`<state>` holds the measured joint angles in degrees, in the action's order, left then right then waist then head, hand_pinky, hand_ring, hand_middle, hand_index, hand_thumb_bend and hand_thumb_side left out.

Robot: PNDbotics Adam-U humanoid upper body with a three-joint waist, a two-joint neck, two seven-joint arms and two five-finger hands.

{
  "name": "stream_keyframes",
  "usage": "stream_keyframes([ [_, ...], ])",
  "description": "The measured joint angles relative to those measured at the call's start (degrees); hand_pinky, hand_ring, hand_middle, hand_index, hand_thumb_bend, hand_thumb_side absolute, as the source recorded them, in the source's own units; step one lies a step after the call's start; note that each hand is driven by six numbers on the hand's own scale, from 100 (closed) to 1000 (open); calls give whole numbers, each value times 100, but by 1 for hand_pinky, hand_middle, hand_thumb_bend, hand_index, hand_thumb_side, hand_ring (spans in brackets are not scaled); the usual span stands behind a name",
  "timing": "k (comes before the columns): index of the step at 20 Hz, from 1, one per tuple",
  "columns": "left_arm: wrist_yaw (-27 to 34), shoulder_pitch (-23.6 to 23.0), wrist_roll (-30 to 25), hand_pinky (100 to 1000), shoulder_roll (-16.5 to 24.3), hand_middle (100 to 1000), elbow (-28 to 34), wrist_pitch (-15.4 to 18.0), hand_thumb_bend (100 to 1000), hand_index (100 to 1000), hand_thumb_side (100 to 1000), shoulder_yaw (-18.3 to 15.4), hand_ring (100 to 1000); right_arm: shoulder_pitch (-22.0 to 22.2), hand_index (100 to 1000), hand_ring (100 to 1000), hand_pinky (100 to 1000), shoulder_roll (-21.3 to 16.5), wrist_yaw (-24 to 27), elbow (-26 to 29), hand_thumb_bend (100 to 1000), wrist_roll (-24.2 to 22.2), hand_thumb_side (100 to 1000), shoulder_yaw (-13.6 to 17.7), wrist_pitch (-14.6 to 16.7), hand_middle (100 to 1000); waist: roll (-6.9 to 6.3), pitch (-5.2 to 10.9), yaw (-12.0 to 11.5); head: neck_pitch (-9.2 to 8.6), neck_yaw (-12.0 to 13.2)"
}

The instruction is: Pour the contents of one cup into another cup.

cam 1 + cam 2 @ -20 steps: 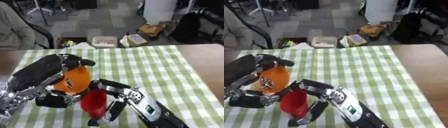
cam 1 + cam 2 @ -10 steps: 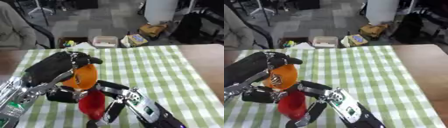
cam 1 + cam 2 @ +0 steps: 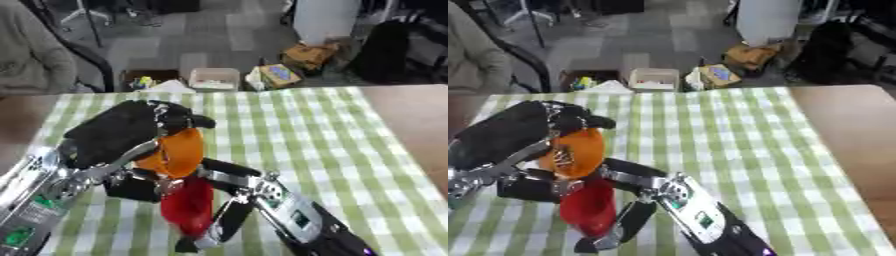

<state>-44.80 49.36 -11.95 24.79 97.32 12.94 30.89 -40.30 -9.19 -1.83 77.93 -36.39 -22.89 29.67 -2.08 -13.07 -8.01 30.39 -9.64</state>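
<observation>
Two cups, left hand [image 3: 118,137] clasping tilted orange cup [image 3: 173,154] above red cup [image 3: 187,205] gripped by right hand [image 3: 229,200], contents unclear

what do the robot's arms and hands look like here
Both are mostly black with silver metal links. The left hand has a bulky black back and a silver forearm with a small green mark. The right hand has slim black fingers, and its forearm carries a grey panel with green markings.

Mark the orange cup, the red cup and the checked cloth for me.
orange cup [image 3: 175,152]: left eye view, on its side wall.
red cup [image 3: 588,210]: right eye view, on its side wall.
checked cloth [image 3: 297,125]: left eye view, on a bare part right of the cups.
</observation>
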Motion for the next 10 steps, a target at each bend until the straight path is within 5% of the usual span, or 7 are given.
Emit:
stream_keyframes([
  [10,-557,-94,37,204,38,442,179,116,349,865,100,0,491,28,748,322,353,0,-6,-10,100,-4,103,-8,-4,252,-5,17,-80,28,-35],
])
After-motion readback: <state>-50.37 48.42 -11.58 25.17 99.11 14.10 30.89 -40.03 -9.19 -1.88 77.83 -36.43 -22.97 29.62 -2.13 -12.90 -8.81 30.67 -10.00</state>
